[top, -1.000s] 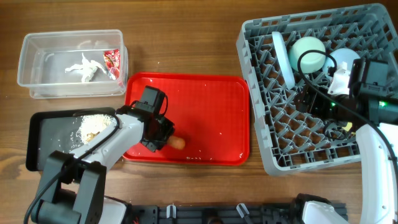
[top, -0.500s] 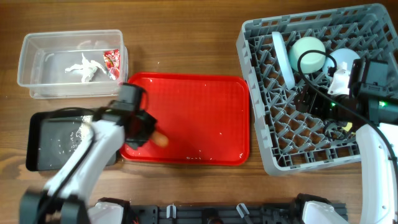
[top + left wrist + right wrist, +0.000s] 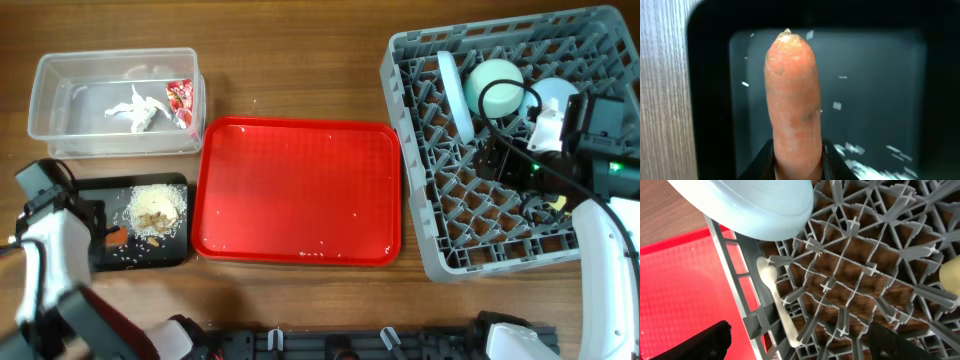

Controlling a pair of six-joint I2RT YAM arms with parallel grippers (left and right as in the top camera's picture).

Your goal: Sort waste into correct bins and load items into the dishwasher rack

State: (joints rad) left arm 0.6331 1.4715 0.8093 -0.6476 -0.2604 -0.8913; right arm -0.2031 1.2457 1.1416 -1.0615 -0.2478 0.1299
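Note:
My left gripper point(image 3: 798, 159) is shut on the small orange carrot point(image 3: 791, 95) and holds it over the left part of the shallow black tray point(image 3: 880, 75). In the overhead view the gripper point(image 3: 100, 236) is at the tray's left end point(image 3: 178, 252), and the carrot point(image 3: 117, 236) is beside the beige food scraps point(image 3: 155, 208). The clear tub point(image 3: 60, 140) holds the white napkin point(image 3: 138, 108) and the red-and-white wrapper point(image 3: 180, 100). My right gripper point(image 3: 800, 342) is open and empty over the grey dishwasher rack point(image 3: 850, 255). The white spoon point(image 3: 775, 302) lies in the rack by its left wall.
The red serving tray point(image 3: 300, 190) lies between the black tray and the rack point(image 3: 420, 200). In the rack stand a light blue plate point(image 3: 455, 95), a mint-green bowl point(image 3: 497, 85) and a light blue bowl point(image 3: 558, 95). A pale yellow cup edge point(image 3: 951, 275) shows at the right.
My left arm has carried the carrot off the red tray and swung left to the black tray's left end. The right arm has not moved.

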